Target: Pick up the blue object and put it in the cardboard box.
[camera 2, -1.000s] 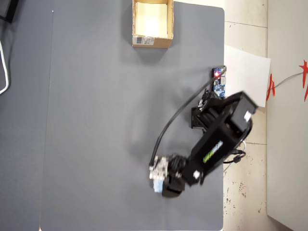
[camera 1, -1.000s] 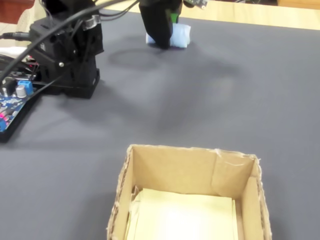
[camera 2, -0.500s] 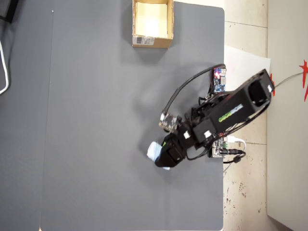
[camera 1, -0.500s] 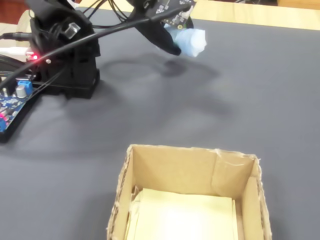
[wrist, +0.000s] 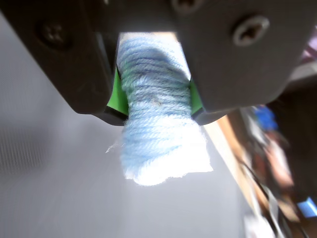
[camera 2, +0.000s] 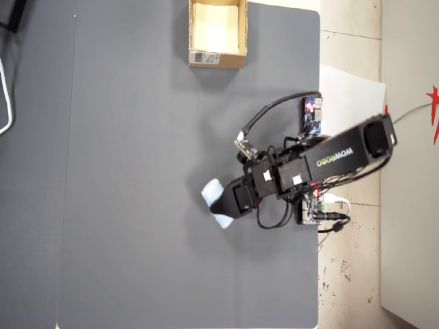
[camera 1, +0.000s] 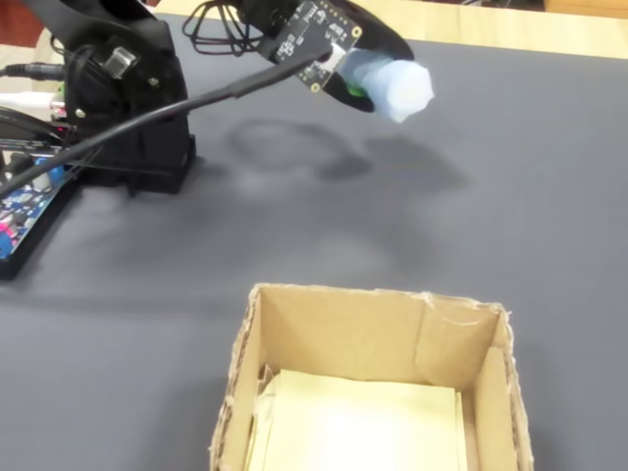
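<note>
The blue object (wrist: 158,119) is a pale blue wound roll, pinched at its middle between the green-lined jaws of my gripper (wrist: 154,106). In the fixed view the blue object (camera 1: 397,86) sticks out of the gripper (camera 1: 365,86), held above the dark mat with its shadow below. From overhead the blue object (camera 2: 212,192) shows at the gripper (camera 2: 221,203) tip near the mat's centre. The cardboard box (camera 1: 265,339) stands open at the front of the fixed view; overhead, the cardboard box (camera 2: 217,59) sits at the mat's top edge, barcode label facing the arm.
The arm's black base (camera 1: 128,108) with cables and a circuit board (camera 1: 25,201) stands at the left of the fixed view. A dark grey mat (camera 2: 123,171) covers the table. A white cable (camera 2: 7,103) lies at the mat's left edge overhead.
</note>
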